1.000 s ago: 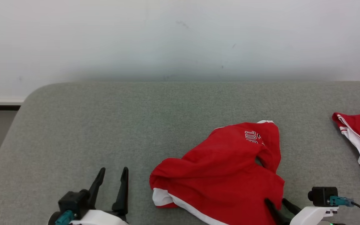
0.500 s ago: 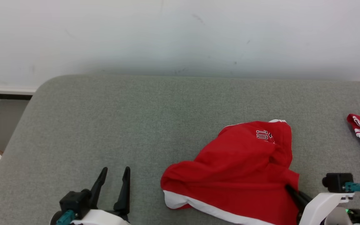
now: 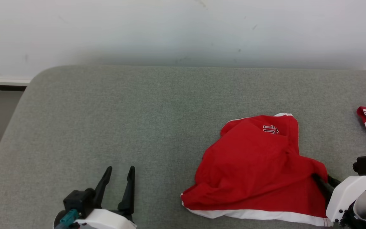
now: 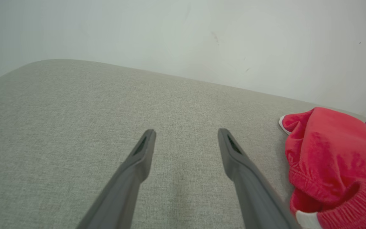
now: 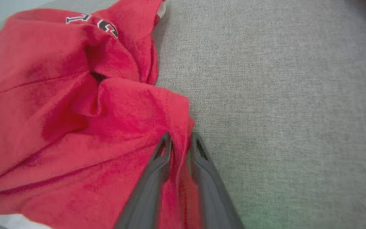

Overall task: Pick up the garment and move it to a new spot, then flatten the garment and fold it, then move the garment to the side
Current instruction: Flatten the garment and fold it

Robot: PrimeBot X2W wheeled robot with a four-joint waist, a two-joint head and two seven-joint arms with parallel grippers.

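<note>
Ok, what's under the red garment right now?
The red garment lies on the grey cushion; the right gripper pinches its edge. Whatever else lies beneath the crumpled cloth is covered.

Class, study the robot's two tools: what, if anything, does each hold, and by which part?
The right tool pinches the red garment by a fold at its right edge; the left tool is open, empty.

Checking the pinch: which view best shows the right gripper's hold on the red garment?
Right wrist view: the right gripper pinches an edge fold of the red garment. Head view: cloth half hides its fingers. Left wrist view: the garment from the side.
</note>
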